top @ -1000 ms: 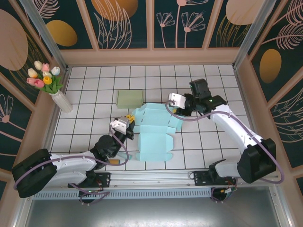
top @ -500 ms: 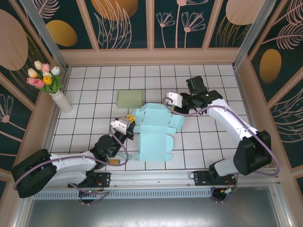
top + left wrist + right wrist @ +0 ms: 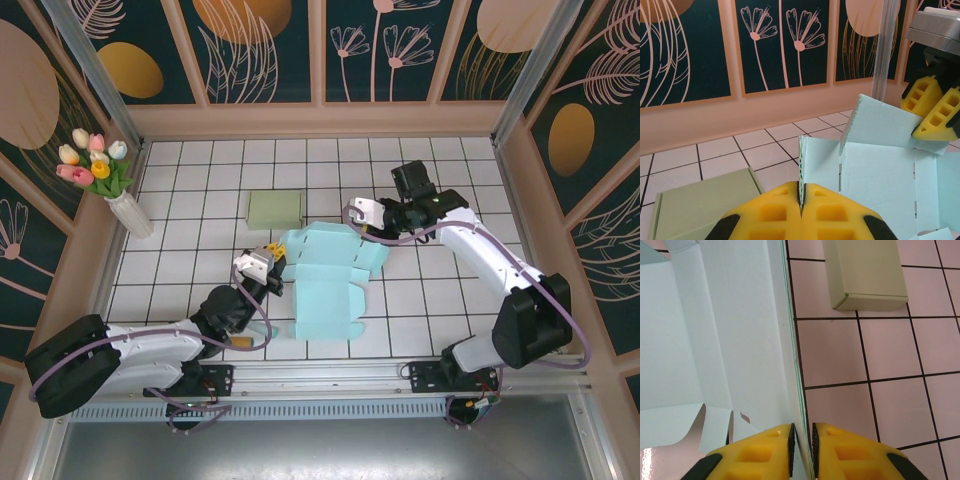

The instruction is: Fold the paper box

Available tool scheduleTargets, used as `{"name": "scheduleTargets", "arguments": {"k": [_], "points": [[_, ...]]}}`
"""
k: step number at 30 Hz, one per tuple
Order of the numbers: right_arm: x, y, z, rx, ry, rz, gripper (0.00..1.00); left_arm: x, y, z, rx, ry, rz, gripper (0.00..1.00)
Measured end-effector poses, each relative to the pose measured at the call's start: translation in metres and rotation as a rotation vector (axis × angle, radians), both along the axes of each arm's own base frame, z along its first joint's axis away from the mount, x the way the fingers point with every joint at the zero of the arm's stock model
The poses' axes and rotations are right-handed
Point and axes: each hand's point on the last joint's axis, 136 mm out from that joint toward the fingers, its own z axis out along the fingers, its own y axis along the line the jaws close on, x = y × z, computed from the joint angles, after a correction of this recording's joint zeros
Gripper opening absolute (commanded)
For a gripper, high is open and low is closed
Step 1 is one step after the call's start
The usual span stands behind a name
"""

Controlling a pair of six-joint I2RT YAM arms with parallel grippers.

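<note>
Paper box (image 3: 325,290), edge hidden (left claw (image 3: 801,196))

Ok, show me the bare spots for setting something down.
Bare tiles: the far strip behind the green box; between vase and green box; near right, beside the paper box. Crowded mid-table, where left claw and right claw pinch it.

The top camera looks down on the whole desk (image 3: 200,180) from behind. The left wrist camera faces the back wall (image 3: 740,115), the right one downward; both, close, share the paper box (image 3: 880,170).
</note>
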Motion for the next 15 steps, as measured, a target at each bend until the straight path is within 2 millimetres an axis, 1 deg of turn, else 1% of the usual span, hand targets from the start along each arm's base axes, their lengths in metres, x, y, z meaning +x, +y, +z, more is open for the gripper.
{"name": "scheduleTargets", "arguments": {"k": [2,3,4,6,7,8,9,10,12,15], "points": [[0.000,0.000,0.000,0.000,0.000,0.000,0.19,0.000,0.000,0.000,0.000,0.000,0.000,0.00],[0.000,0.000,0.000,0.000,0.000,0.000,0.16,0.000,0.000,0.000,0.000,0.000,0.000,0.00],[0.000,0.000,0.000,0.001,0.001,0.000,0.13,0.000,0.000,0.000,0.000,0.001,0.000,0.00],[-0.002,0.001,0.000,0.003,0.007,0.004,0.00,0.000,0.000,0.000,0.000,0.000,0.000,0.00],[-0.003,0.001,0.000,0.005,0.013,0.006,0.00,0.000,0.000,0.000,0.000,0.000,0.001,0.00],[-0.005,0.002,-0.001,0.003,0.013,0.015,0.00,0.000,0.001,0.000,-0.002,0.001,0.004,0.06],[-0.005,0.002,-0.001,0.002,0.016,0.015,0.00,0.001,0.002,0.000,-0.005,0.004,0.010,0.17],[-0.006,0.002,-0.001,0.003,0.019,0.014,0.00,0.002,0.004,-0.001,-0.011,0.010,0.024,0.24],[-0.005,0.002,-0.002,-0.005,0.025,0.001,0.00,0.008,0.008,0.000,-0.036,0.036,0.072,0.28],[0.001,0.000,-0.002,-0.029,0.033,-0.046,0.00,0.021,0.014,0.008,-0.095,0.095,0.166,0.27]]}}
